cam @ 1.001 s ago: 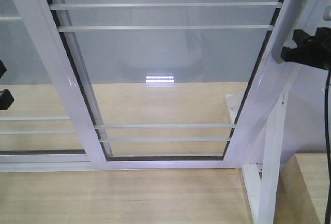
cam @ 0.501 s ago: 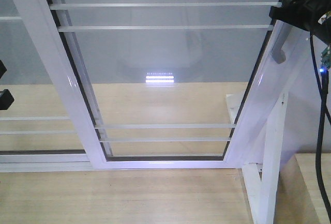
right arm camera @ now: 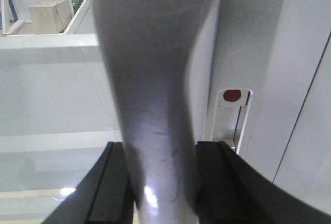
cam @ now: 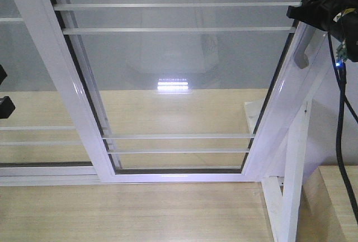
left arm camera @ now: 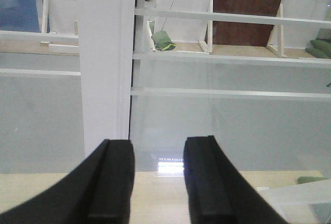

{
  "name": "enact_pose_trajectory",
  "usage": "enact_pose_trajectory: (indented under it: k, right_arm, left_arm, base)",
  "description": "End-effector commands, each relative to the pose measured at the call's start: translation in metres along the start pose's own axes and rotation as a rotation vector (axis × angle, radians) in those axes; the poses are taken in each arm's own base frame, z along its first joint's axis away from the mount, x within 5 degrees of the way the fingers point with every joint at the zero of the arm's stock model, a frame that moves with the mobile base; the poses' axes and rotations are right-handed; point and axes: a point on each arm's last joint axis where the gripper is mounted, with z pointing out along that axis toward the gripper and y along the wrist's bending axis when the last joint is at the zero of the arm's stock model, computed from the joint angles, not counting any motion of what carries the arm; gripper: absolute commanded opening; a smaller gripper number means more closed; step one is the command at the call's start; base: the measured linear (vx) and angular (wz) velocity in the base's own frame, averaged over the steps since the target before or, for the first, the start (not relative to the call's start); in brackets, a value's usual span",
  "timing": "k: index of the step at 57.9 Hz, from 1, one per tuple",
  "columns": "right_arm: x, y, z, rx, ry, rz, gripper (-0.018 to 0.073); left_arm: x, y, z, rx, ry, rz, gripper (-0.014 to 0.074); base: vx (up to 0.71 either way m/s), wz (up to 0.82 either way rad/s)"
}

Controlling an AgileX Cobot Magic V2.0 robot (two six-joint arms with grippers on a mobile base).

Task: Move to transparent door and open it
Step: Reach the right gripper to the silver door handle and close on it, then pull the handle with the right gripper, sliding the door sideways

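- The right gripper (cam: 311, 13) is raised at the upper right, against the door's right stile; its jaws are closed on the grey pull handle (right arm camera: 150, 79), which fills the gap between the fingers (right arm camera: 111, 188).
- The left gripper (left arm camera: 158, 177) is held low and level, jaws parted, nothing gripped.
- The transparent door (cam: 179, 74) is seen directly ahead, filling the front view.

Up close, grey pull handle (right arm camera: 155, 105) pinched between right hand (right arm camera: 160, 182) fingers
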Motion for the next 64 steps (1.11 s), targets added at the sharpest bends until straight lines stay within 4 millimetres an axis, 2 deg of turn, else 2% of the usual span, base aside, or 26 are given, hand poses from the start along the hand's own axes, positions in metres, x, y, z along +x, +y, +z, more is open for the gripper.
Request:
enact_pose_trajectory:
  k: [1, 10, 64]
  right_arm:
    - [-0.038, -0.001, -0.011, 0.002, -0.172, -0.009, 0.0295]
    - [-0.039, 0.001, -0.012, -0.002, -0.177, -0.010, 0.0288]
    - [-0.039, 0.068, -0.017, -0.161, -0.203, -0.011, 0.0288]
  left_arm:
    - [-0.020, -0.003, 0.000, 0.022, -0.120, -0.014, 0.0377]
    - [-0.020, -0.003, 0.000, 0.022, -0.120, -0.014, 0.0377]
    - [-0.020, -0.003, 0.000, 0.022, -0.120, -0.014, 0.0377]
  base:
    - [0.00, 0.00]
    - [0.00, 0.00]
    - [0.00, 0.00]
